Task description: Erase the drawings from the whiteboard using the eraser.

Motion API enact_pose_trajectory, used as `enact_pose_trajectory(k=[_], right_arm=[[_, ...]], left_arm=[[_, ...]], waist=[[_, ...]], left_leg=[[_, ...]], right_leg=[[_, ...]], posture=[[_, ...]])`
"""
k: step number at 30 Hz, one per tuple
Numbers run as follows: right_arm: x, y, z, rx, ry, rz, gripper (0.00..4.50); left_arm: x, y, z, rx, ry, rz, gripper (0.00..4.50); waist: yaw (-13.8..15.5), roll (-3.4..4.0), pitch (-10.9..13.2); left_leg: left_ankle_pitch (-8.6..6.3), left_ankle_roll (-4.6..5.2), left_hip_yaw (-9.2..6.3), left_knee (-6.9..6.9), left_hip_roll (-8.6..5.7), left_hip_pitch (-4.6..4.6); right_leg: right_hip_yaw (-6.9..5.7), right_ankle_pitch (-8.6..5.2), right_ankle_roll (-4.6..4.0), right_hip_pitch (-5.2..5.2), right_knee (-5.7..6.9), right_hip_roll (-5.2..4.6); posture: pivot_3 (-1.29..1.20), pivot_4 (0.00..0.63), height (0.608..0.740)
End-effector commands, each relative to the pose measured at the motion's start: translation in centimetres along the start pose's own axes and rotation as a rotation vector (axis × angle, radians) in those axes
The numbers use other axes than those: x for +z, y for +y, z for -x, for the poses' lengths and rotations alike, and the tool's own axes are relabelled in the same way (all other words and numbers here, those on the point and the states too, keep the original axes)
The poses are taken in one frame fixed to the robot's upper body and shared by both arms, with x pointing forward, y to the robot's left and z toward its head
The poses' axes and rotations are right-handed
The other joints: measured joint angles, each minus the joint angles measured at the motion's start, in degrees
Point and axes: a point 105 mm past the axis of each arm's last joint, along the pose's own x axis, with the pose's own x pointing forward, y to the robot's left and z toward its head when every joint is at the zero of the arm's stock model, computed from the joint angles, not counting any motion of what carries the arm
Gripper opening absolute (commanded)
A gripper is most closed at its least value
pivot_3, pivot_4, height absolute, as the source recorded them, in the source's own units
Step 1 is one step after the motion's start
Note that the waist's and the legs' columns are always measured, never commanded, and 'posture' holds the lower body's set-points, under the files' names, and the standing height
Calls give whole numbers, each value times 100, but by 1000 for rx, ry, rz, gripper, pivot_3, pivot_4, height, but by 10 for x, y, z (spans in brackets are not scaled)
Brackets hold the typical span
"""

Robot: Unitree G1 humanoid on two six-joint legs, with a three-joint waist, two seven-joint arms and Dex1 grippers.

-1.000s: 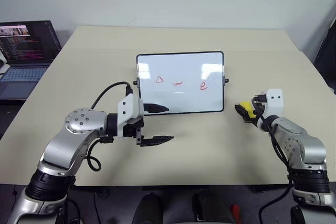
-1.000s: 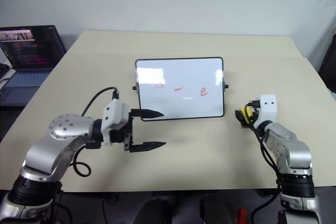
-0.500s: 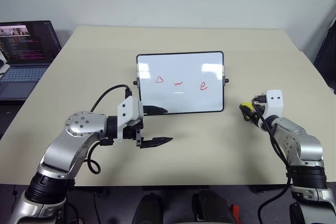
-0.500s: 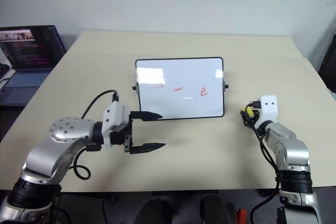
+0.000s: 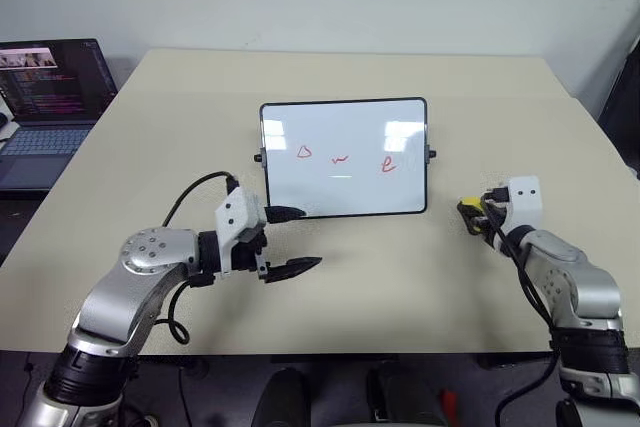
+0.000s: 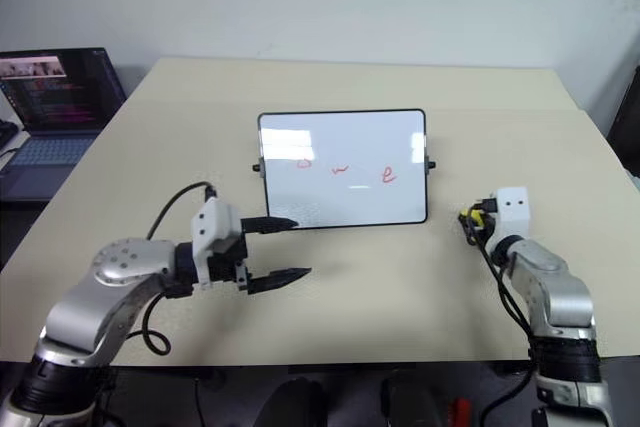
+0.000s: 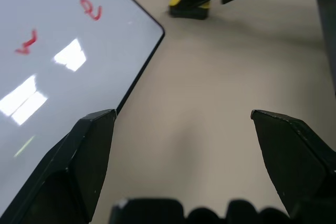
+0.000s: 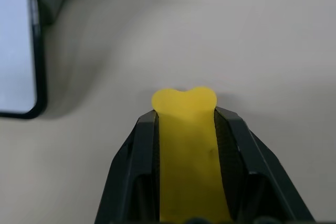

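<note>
The whiteboard (image 5: 345,192) stands tilted at the table's middle, with three red drawings on it: a triangle (image 5: 305,152), a "w" (image 5: 341,159) and an "e" (image 5: 387,163). To its right, low over the table, my right gripper (image 8: 184,114) is shut on the yellow eraser (image 8: 185,145); the eraser's tip sticks out past the fingertips. That eraser (image 5: 470,209) also shows beside the board's lower right corner. My left gripper (image 5: 300,240) is open and empty in front of the board's lower left corner, its upper finger (image 5: 285,213) close to the frame.
An open laptop (image 5: 45,97) sits off the table's left side. The beige table (image 5: 380,277) has free room in front of the board and between my two arms. A black cable (image 5: 195,192) loops over my left forearm.
My right gripper has gone from open to shut on the eraser. My left gripper has drifted slightly left and down and turned a little.
</note>
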Motion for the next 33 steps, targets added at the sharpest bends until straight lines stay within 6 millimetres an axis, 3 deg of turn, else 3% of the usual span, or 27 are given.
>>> enact_pose_trajectory(k=[1, 6, 9, 11, 20, 29, 33], right_arm=[[30, 27, 24, 145, -97, 58, 1111], [42, 76, 48, 357, -106, 158, 1111], [55, 114, 46, 459, -155, 245, 1111], [56, 127, 43, 486, -166, 270, 1111], [62, 143, 34, 548, -216, 263, 1111], [96, 177, 17, 650, -316, 335, 1111], [111, 193, 4, 651, -369, 464, 1111]], left_arm=[[11, 5, 12, 88, -24, -5, 4500], [2, 29, 34, 288, 38, 12, 4500], [0, 41, 47, 376, 78, 7, 4500], [2, 45, 52, 411, 80, 8, 4500], [3, 55, 71, 545, 81, 16, 4500], [-2, 58, 75, 604, 69, 52, 4500], [-5, 55, 68, 538, 72, 86, 4500]], waist=[[-7, 0, 0], [-9, 0, 0], [-20, -2, 1], [-25, -3, 1], [18, -6, 1], [-12, -6, 2], [-7, -6, 2]], left_leg=[[0, 0, 0, 0, 1, 0], [0, 0, -7, 1, 11, 6], [1, -1, -10, 5, 5, 7], [1, 0, -7, 4, 10, 8], [0, -1, -9, 2, -3, -4], [0, -1, -12, 1, 2, 4], [0, -1, -12, 1, -1, 1]], right_leg=[[-1, 0, 0, 0, 0, -2], [-5, 0, 0, 1, 6, -8], [-8, 0, 0, 5, 6, -6], [-4, 0, -1, 2, 5, -6], [-13, -3, -5, -1, -2, -30], [-14, -3, -7, -1, 7, -23], [-15, 10, -29, -2, 5, -26]], posture=[[0, 150, 740], [0, 150, 740], [0, 150, 740], [0, 150, 740], [0, 150, 740], [0, 150, 740], [0, 150, 740]])
